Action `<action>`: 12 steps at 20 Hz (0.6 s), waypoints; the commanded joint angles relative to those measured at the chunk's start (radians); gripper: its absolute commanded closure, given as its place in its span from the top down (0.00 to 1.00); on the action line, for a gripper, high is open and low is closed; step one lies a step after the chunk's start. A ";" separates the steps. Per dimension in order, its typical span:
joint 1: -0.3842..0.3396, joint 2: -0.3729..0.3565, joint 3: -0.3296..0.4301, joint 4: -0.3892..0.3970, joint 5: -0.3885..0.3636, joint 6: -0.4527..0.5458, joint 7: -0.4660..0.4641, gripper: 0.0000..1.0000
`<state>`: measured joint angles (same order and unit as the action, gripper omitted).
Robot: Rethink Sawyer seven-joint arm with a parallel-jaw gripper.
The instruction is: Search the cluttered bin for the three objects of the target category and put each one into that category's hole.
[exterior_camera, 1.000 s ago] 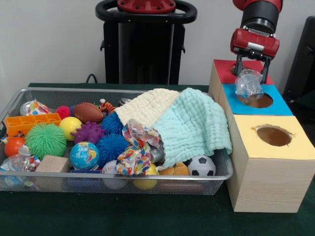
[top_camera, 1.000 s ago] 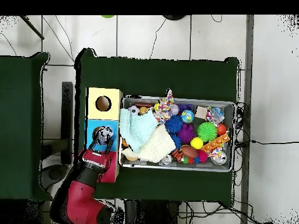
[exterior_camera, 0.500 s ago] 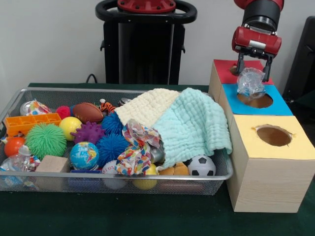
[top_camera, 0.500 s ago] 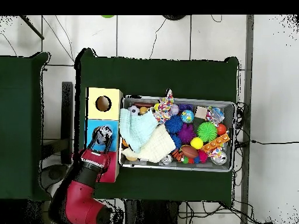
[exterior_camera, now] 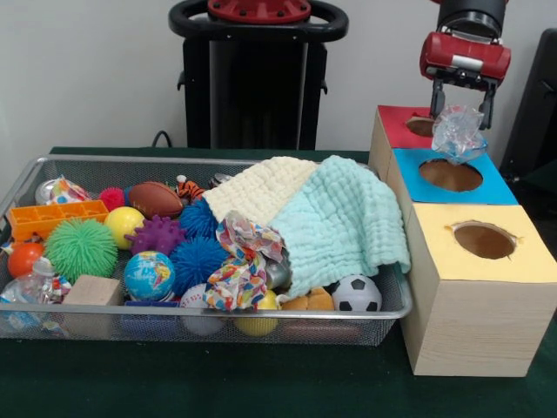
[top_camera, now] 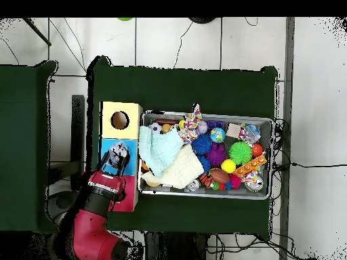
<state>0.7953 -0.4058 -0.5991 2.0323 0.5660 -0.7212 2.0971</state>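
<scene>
Front view: our hand (exterior_camera: pixel 459 97) grasping crinkled clear plastic wad (exterior_camera: pixel 458 132), hanging above blue box's hole (exterior_camera: pixel 450 175), not touching. Wire bin (exterior_camera: pixel 365 319) beside boxes.
Overhead view: we see wad (top_camera: pixel 116 157) at blue box (top_camera: pixel 106 144), hand (top_camera: pixel 115 162) over it.

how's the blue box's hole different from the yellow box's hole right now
The blue box's hole has the gripper above its far edge, holding a crinkled clear plastic bundle; the yellow box's hole has nothing over it. The blue one is cut in a blue top, the yellow one in a yellow top with a ragged rim. The blue one lies farther from the front camera. Both are round, dark and open.
</scene>
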 commanded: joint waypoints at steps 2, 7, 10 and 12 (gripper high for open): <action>-0.055 -0.028 0.161 -0.046 -0.065 0.083 0.170 1.00; -0.063 -0.005 0.176 -0.050 -0.063 0.037 0.194 1.00; -0.071 0.001 0.179 -0.054 -0.070 0.023 0.197 1.00; -0.074 0.013 0.184 -0.053 -0.066 -0.002 0.211 1.00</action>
<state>0.7642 -0.4186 -0.5714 2.0320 0.5440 -0.7214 2.0971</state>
